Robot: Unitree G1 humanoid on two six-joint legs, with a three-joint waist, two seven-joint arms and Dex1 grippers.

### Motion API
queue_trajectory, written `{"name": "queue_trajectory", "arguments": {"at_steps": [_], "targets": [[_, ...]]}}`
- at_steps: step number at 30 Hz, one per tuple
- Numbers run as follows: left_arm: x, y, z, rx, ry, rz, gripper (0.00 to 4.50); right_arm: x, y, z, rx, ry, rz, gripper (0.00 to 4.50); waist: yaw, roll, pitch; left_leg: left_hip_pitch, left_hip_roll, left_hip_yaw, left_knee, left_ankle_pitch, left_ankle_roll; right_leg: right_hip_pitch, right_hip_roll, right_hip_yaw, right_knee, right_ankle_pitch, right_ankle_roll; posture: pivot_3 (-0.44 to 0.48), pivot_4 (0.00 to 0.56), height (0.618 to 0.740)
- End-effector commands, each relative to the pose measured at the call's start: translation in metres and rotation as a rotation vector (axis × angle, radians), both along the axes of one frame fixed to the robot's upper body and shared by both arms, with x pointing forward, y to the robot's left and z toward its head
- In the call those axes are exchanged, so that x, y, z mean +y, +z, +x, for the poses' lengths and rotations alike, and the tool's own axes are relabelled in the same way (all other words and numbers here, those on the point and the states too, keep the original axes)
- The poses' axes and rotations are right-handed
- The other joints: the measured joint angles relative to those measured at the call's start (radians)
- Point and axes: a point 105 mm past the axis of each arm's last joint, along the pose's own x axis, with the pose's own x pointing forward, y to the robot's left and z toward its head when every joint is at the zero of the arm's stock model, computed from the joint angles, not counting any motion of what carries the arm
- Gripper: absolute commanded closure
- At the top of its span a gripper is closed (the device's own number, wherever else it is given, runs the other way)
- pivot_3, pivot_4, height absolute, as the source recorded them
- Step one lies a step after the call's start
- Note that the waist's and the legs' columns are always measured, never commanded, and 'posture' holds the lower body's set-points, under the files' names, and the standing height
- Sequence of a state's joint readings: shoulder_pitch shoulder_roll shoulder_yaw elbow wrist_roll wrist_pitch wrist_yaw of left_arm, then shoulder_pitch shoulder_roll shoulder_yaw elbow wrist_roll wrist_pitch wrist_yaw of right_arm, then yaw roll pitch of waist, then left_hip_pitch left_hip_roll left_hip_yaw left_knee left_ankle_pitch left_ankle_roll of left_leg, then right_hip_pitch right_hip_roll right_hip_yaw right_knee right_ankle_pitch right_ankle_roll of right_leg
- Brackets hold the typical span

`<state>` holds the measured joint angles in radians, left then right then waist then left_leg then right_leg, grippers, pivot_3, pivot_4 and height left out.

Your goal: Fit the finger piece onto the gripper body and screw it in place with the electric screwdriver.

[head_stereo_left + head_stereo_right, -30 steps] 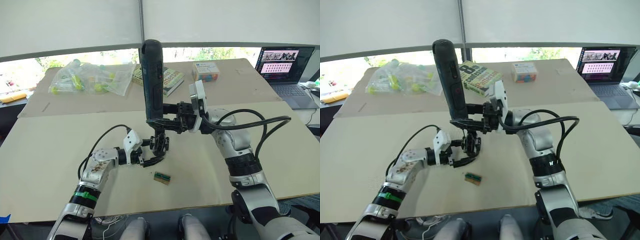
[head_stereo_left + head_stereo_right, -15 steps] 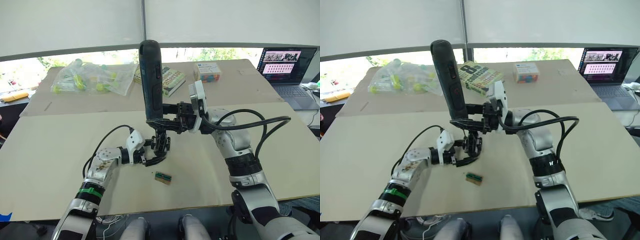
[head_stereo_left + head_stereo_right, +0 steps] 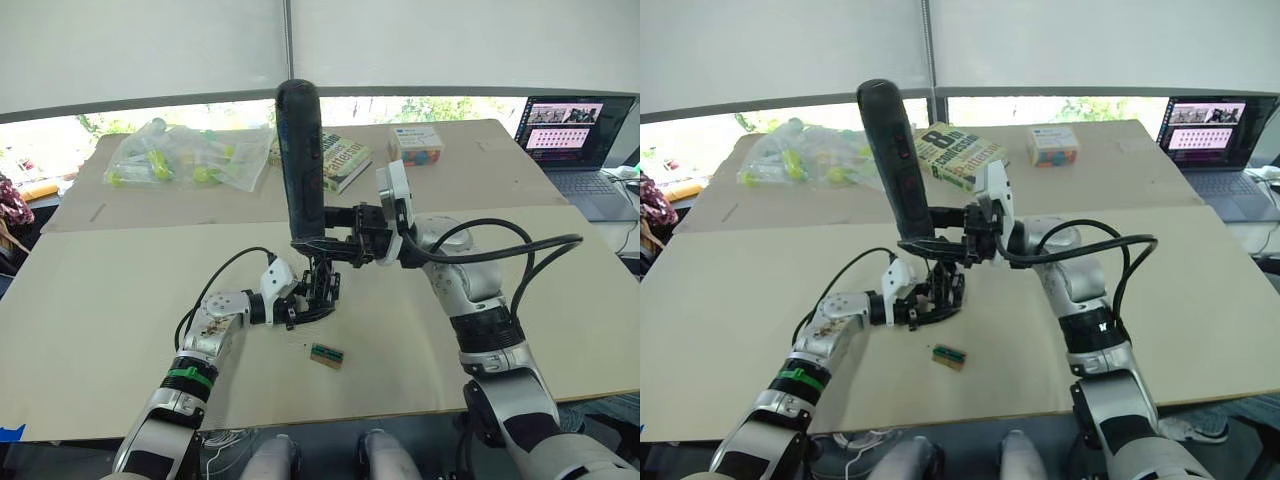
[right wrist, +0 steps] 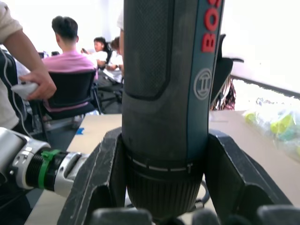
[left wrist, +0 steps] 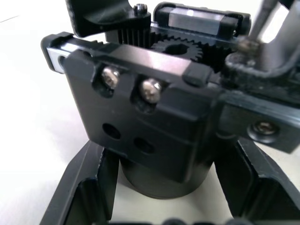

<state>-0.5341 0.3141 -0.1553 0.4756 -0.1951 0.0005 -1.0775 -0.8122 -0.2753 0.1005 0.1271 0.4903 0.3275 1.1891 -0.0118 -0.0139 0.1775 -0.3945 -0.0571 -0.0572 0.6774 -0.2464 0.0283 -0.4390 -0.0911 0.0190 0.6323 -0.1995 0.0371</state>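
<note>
Holding the screwdriver: the electric screwdriver (image 3: 302,160) was clamped upright in the right gripper (image 3: 322,243), its rounded end uppermost; in the right wrist view the two fingers (image 4: 99,176) were seen pressed against its collar.
Screwdriver tip: the thin metal bit was directed down onto the top of the gripper body (image 3: 322,288); in the left wrist view it appeared to meet a screw at the upper corner, though that corner was blurred.
Gripper body: it was stood on the desk (image 3: 90,300) near the middle, directly beneath the screwdriver, with its geared parts and two screw heads (image 5: 151,90) shown in the left wrist view.
Left gripper: the left gripper (image 3: 300,312) was closing around the rounded base of the gripper body, one finger (image 5: 82,187) on each side.
Finger piece: a black pointed part was seen low on the gripper body, but whether it was the finger piece could not be told.
Small block: a green-and-tan block (image 3: 325,355) was lain on the desk just in front of the gripper body, apart from it.
Background: a book (image 3: 958,155), a clear bag of yellow-green items (image 3: 185,158) and a laptop (image 3: 575,140) were set along the far side.
</note>
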Motion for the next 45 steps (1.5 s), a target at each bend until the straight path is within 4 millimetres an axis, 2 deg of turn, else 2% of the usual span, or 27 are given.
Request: {"name": "queue_trajectory", "arguments": {"at_steps": [1,12,29,39,45], "targets": [[-0.004,-0.009,-0.004,0.016,-0.026,0.022,2.11,0.0,0.004,-0.005,-0.031,0.011,0.004,2.54,0.0,0.0,0.0,0.0,0.0,0.0,0.0,0.0,0.0,0.0,0.0,0.0,0.0,0.0,0.0,0.0,0.15,0.74],[-0.008,-0.011,-0.004,0.003,-0.017,0.032,2.11,0.0,-0.007,-0.003,-0.001,-0.001,-0.042,2.54,0.003,0.0,-0.001,0.001,0.0,0.0,0.0,0.0,0.0,0.001,0.0,0.0,0.0,0.0,0.0,0.0,0.15,0.74],[-0.008,-0.014,-0.007,0.014,0.0,0.042,2.11,-0.001,-0.052,0.008,0.093,-0.105,-0.162,2.54,0.0,-0.002,-0.015,0.011,0.001,0.0,-0.002,-0.001,0.001,0.012,0.0,-0.001,-0.002,0.0,0.001,0.0,0.15,0.74],[-0.008,-0.013,-0.007,0.017,0.006,0.041,2.11,0.0,-0.071,0.009,0.148,-0.133,-0.179,2.54,0.0,-0.002,-0.021,0.016,0.001,0.0,-0.002,-0.001,0.001,0.016,0.0,-0.001,-0.003,0.0,0.001,0.0,0.15,0.74],[-0.007,-0.014,-0.007,0.02,0.006,0.042,2.11,-0.001,-0.067,0.01,0.142,-0.14,-0.161,2.54,0.0,-0.002,-0.021,0.017,0.001,0.0,-0.002,-0.001,0.001,0.017,0.0,-0.001,-0.003,0.0,0.001,0.0,0.15,0.74]]}}
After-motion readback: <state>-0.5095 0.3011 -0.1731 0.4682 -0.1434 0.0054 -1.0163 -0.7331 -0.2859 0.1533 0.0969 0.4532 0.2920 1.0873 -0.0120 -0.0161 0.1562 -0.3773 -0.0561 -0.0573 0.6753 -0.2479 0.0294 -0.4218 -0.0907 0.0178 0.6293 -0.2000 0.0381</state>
